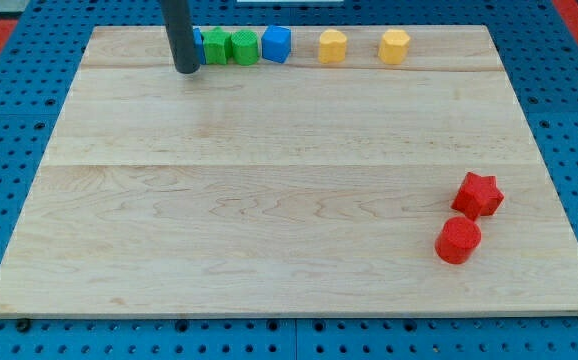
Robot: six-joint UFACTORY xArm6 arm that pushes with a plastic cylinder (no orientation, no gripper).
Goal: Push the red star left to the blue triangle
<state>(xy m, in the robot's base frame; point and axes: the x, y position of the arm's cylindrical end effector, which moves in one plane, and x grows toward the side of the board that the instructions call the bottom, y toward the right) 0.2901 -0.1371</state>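
1. Pale wooden board, jointed planks with fine grain, smooth and level, laid on a blue perforated base plate. A low-friction sliding surface, by the look of it.
2. My tip, the lower end of a straight dark matte rod. It has no jaws to spread or pinch, so it carries nothing. It stands at the view's top left, just left of the row of blocks, and partly hides a small blue block behind it. I take that to be the blue triangle, though I cannot confirm its shape.
3. Red star, a small moulded plastic block with blunt points, at the view's right edge below mid-height, well apart from my tip.
   - Handling, by my estimate: light, rigid, slick on the wood, and prone to spin if pushed on one point.
   - Contact: I would meet it on its right side, centred in a notch between two points, and push left and toward the view's top.
4. Red cylinder, a round plastic block just below and left of the star, close or touching. It could be dragged along.
5. Two green plastic blocks, ridged outlines, side by side right of my tip.
6. Blue cube-like block, directly right of the green pair.
7. Two yellow blocks, the left one heart-like and the right one apparently hexagonal, spaced apart along the top edge.
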